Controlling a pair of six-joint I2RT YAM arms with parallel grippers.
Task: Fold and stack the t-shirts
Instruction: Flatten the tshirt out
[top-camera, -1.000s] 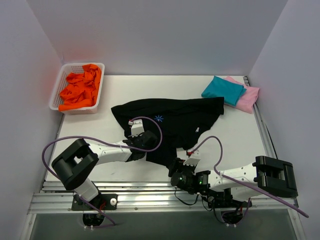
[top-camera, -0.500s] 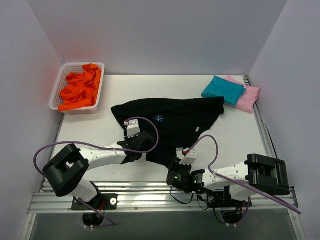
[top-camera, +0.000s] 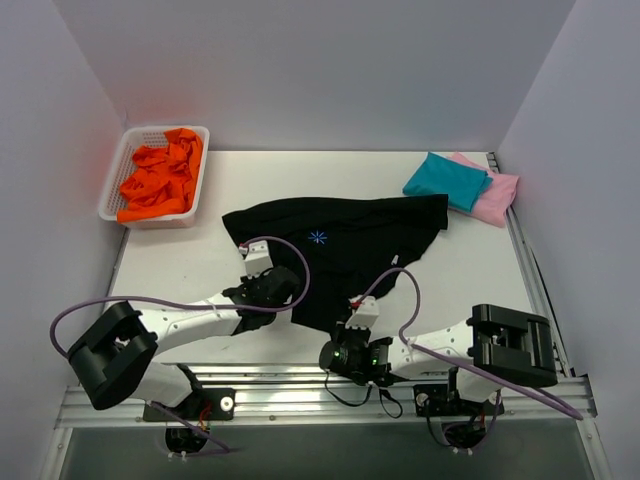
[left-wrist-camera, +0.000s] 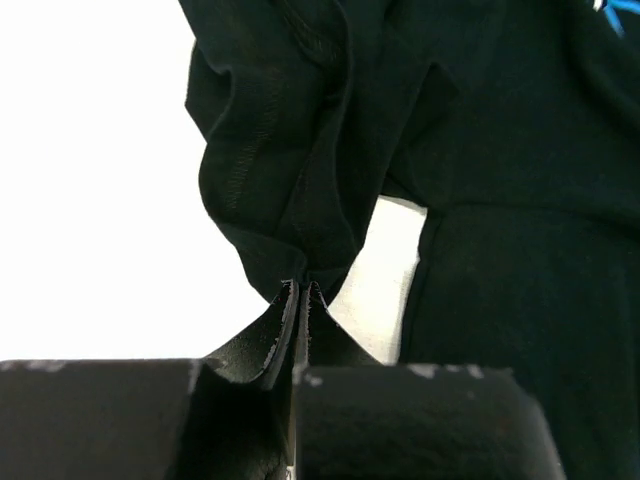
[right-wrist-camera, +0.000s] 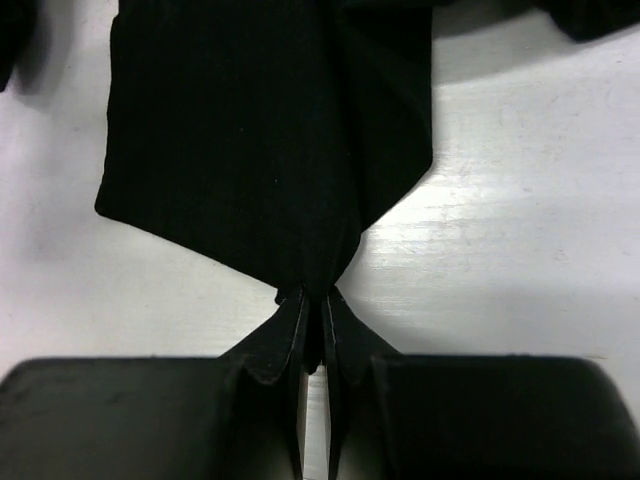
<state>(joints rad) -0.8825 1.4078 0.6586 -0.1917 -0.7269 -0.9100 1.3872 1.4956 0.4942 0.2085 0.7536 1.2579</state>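
Note:
A large black t-shirt (top-camera: 350, 245) with a small pale-blue starburst mark (top-camera: 318, 237) lies spread across the middle of the table. My left gripper (top-camera: 275, 290) is shut on a bunched fold at its near left edge; in the left wrist view the cloth (left-wrist-camera: 300, 150) rises from between the closed fingertips (left-wrist-camera: 302, 290). Shut as well, my right gripper (top-camera: 335, 352) pinches the shirt's near bottom corner (right-wrist-camera: 270, 140) between its fingertips (right-wrist-camera: 315, 298). A folded teal t-shirt (top-camera: 447, 179) rests on a folded pink one (top-camera: 495, 197) at the far right corner.
A white basket (top-camera: 116, 180) holding crumpled orange cloth (top-camera: 162, 175) stands at the far left. Purple cables loop over both arms. The metal rail (top-camera: 300, 400) runs along the near table edge, and pale walls close in on three sides.
Both grippers closed on the black t-shirt's near edge. The right arm slid left along the near edge, and the left arm swung out to the left.

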